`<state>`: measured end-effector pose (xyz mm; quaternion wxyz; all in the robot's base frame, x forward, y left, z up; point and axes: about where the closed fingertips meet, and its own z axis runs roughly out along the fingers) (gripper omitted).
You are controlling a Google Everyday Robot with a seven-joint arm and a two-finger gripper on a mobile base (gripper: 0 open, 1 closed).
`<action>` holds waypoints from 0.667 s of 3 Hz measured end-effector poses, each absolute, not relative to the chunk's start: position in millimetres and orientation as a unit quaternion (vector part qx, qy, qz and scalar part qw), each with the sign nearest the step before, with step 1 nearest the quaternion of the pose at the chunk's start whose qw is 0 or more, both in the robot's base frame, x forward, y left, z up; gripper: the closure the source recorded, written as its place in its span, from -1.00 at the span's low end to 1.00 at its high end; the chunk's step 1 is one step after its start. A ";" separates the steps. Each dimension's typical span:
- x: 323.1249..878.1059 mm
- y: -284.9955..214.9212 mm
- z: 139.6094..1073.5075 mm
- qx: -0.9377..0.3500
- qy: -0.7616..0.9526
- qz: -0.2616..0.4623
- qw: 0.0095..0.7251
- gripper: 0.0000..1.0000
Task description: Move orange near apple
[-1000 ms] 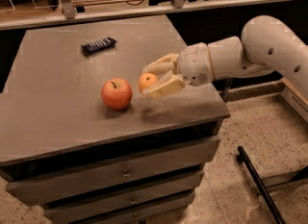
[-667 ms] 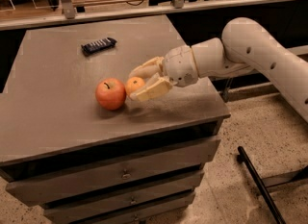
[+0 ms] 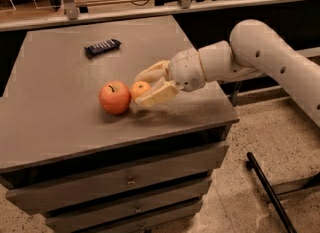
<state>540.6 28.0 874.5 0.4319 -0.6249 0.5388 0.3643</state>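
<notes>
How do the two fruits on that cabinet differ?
The apple is larger than the orange. The apple is red-orange with a dark stem; the orange is plain and stemless. The pincer grips the orange right beside the apple; the apple stands free. Both are round.

- The gripper (image 3: 139,90) sits over the front right of the table (image 3: 55,107), just right of the apple (image 3: 114,97). It clasps the orange (image 3: 140,88), and its fingers (image 3: 158,94) hide the fruit's right side and underside.
- Whether the orange touches the apple, or rests on the table, cannot be told.
- The arm (image 3: 270,57) is cut off by the right edge.
- The dark flat object (image 3: 102,47) at the back is too small to identify.
- The black bar (image 3: 267,192) on the floor runs out past the bottom edge.
</notes>
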 end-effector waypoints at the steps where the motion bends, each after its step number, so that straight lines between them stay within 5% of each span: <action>1: 545.9 24.5 867.8 -0.620 0.550 0.350 0.437 1.00; 2: 549.2 23.0 863.8 -0.617 0.555 0.340 0.443 0.67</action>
